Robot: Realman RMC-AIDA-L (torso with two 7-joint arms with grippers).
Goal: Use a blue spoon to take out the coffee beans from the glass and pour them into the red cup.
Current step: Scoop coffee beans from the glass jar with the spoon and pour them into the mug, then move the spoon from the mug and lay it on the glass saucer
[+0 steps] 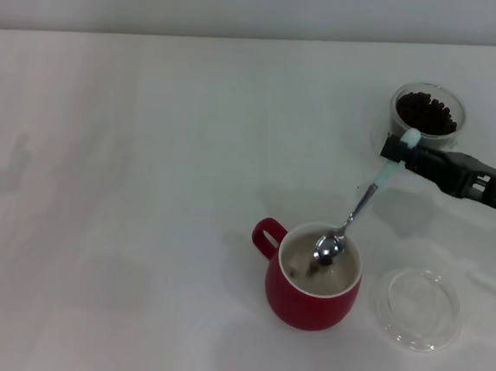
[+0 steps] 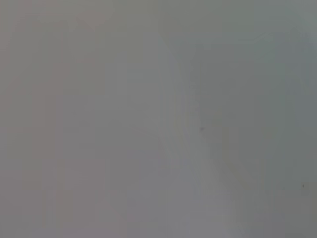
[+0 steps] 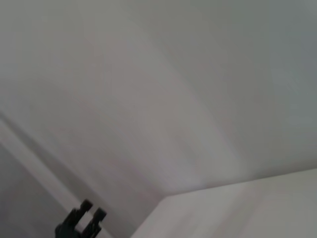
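Fingers (image 1: 394,150) pinching one blue spoon (image 1: 357,208) (right gripper (image 1: 399,149)), one red cup (image 1: 313,278)

White tabletop (image 1: 123,227), plain pale wall (image 1: 246,3) behind, soft light

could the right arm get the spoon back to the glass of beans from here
Probably yes. The right gripper, shut on the blue spoon, sits right beside the glass; the spoon's bowl is over the red cup, and nothing stands between.
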